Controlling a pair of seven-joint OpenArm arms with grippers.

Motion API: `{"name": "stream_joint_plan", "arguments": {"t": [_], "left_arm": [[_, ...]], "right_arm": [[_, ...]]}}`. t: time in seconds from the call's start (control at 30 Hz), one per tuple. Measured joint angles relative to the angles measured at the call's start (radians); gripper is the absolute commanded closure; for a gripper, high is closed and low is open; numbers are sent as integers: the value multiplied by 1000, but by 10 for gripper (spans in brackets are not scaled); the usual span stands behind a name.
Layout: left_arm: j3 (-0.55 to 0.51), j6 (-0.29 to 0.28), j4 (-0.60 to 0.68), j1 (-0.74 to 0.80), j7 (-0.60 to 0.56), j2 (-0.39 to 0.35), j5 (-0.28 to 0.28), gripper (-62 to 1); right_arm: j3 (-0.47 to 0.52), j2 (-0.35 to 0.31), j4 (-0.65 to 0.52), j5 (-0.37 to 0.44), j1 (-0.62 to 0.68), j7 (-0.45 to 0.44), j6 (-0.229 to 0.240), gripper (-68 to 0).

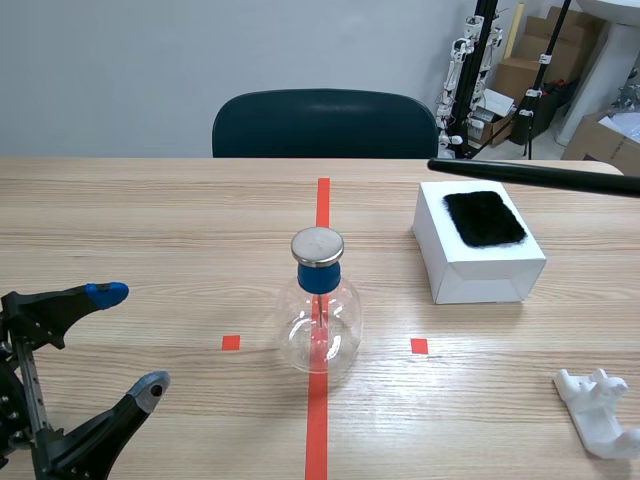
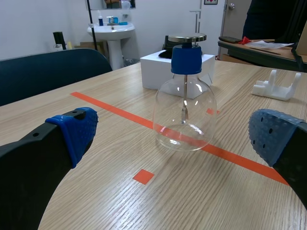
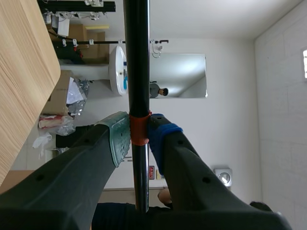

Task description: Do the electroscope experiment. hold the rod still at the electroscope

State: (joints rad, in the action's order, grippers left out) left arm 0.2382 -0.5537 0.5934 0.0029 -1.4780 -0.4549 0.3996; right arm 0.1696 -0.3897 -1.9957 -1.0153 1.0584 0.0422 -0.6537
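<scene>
Right gripper (image 3: 139,138) is pinching the black rod (image 3: 136,57) at its orange band (image 3: 139,120); left gripper (image 1: 128,340) is hovering spread wide, the electroscope (image 1: 318,315) ahead of it.

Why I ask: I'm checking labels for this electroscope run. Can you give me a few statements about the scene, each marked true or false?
1. The right gripper is shut on the black rod. True.
2. The rod's tip touches the metal disc of the electroscope. False: in the scene view the tip shows near the far corner of the white box, apart from the disc.
3. The left gripper is open and holds nothing. True.
4. The black cloth lies under the electroscope. False: it lies on top of the white box.
</scene>
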Motion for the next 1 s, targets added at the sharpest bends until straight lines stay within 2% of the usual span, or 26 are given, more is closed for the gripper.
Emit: {"name": "stream_joint_plan", "arguments": {"t": [0.07,0.2,0.33,0.47,0.5,0.63,0.77,0.87,1.0], "left_arm": [[0,0,0,0,0,0,0,-623],[0,0,0,0,0,0,0,-623],[0,0,0,0,0,0,0,-623],[0,0,0,0,0,0,0,-623],[0,0,0,0,0,0,0,-623],[0,0,0,0,0,0,0,-623],[0,0,0,0,0,0,0,-623],[0,0,0,0,0,0,0,-623],[0,0,0,0,0,0,0,-623]], "right_arm": [[8,-21,16,24,0,0,-19,-6],[18,-69,21,40,-16,42,-19,-6],[17,-93,21,24,-92,55,-11,-6],[-27,-145,20,-26,-162,99,79,-6],[-51,-160,20,-38,-176,113,89,-6],[-151,-207,20,-91,-241,173,94,-6],[-227,-234,22,-136,-308,203,154,-6],[-266,-234,43,-209,-344,208,158,-6],[-311,-233,109,-235,-390,223,164,-6]]}}
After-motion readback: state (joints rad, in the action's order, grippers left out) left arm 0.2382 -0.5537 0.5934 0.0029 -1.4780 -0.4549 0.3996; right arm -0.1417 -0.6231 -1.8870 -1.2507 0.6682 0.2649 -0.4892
